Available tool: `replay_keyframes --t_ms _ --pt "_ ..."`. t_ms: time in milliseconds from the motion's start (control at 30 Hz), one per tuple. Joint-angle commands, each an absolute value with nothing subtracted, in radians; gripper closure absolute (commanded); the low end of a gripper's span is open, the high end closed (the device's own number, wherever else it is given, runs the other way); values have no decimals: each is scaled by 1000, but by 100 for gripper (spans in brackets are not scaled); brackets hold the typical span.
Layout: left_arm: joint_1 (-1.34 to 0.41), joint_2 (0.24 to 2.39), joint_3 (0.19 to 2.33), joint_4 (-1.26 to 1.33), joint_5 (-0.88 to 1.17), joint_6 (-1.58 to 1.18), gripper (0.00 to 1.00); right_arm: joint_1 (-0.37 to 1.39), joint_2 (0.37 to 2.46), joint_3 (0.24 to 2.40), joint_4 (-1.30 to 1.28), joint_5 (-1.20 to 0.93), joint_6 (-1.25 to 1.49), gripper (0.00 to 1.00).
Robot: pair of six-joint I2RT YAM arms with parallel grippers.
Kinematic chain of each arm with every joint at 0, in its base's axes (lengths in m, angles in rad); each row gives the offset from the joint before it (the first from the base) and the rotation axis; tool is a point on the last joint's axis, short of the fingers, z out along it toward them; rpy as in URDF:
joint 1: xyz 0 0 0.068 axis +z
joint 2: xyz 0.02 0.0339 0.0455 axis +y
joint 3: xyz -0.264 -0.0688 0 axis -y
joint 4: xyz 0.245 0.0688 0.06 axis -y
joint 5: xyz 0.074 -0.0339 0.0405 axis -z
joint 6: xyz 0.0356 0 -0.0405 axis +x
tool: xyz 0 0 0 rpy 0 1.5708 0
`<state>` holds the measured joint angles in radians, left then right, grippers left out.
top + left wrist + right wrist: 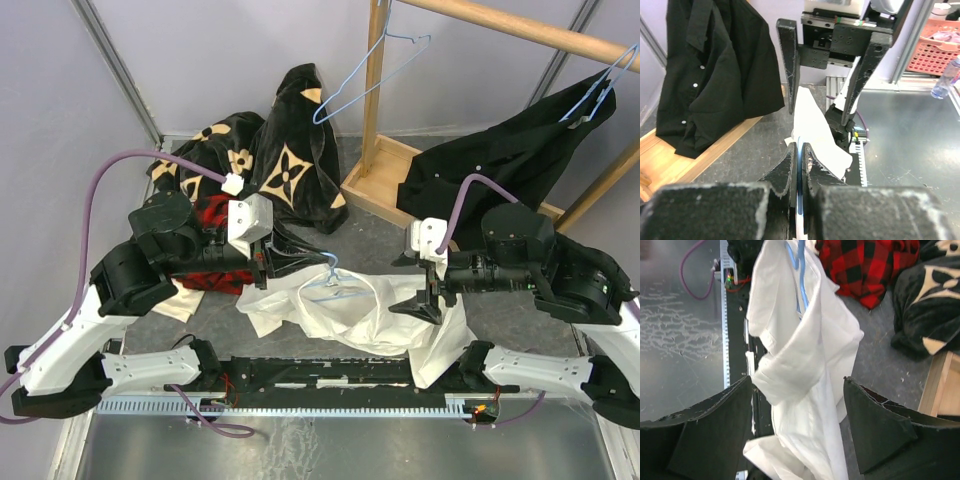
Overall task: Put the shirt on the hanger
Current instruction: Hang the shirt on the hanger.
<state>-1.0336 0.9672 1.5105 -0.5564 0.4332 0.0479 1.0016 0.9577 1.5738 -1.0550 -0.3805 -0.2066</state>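
Black flower-print garment (290, 150) heaped at the back left of the bench (370, 240), with a red-and-black plaid shirt (212, 213) touching its front. A black button-up shirt (500, 165) hangs on the wooden rack (375, 100). Pink basket (940, 47) and plastic bottle (945, 80) sit beyond.

Black-and-white arms (60, 340), purple cables (92, 205), scuffed black right gripper (797, 385)

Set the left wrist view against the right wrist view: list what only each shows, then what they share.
Only the left wrist view: a black shirt hanging at left, a pink basket, and the left tool shut on the hanger wire. Only the right wrist view: the plaid shirt and the black flowered garment. Both: the white shirt and the light-blue hanger.
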Motion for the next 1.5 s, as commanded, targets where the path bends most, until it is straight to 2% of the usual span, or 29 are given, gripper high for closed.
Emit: replay_keyframes --t_ms 0,333,500,567,700,733,833,900,1100,1167,1200,1233,1467 --pt "-1031 954 1524 -546 525 25 97 1008 961 1561 -1166 -331 -217 19" --pt "-1032 961 1544 -568 575 23 97 1006 968 1497 -1228 -333 -204 20" --pt "-1032 963 1541 -555 593 17 97 1008 995 1474 -1234 -317 -196 30" --pt "-1031 967 1541 -555 590 17 97 1008 1004 1470 -1235 -320 -195 46" --pt "-1031 968 1540 -554 582 16 97 1007 1014 1463 -1232 -352 -192 94" --pt "-1031 966 1539 -551 573 15 97 1007 1014 1461 -1230 -357 -187 100" --pt "-1032 952 1522 -534 522 4 97 1007 1001 1447 -1210 -358 -160 100" --pt "-1031 942 1509 -524 479 -6 88 1008 985 1436 -1183 -344 -132 100" --pt "-1032 900 1462 -507 337 -49 42 1007 874 1362 -1072 -209 -18 100" --pt "-1032 878 1429 -498 283 -67 35 1008 831 1335 -1035 -146 11 100" --pt "-1030 866 1410 -494 259 -78 23 1007 811 1324 -1023 -111 26 100" --pt "-1031 852 1393 -488 236 -86 18 1008 795 1315 -1013 -78 42 100" --pt "-1030 764 1325 -496 42 -138 9 1007 795 1270 -1029 247 219 100"
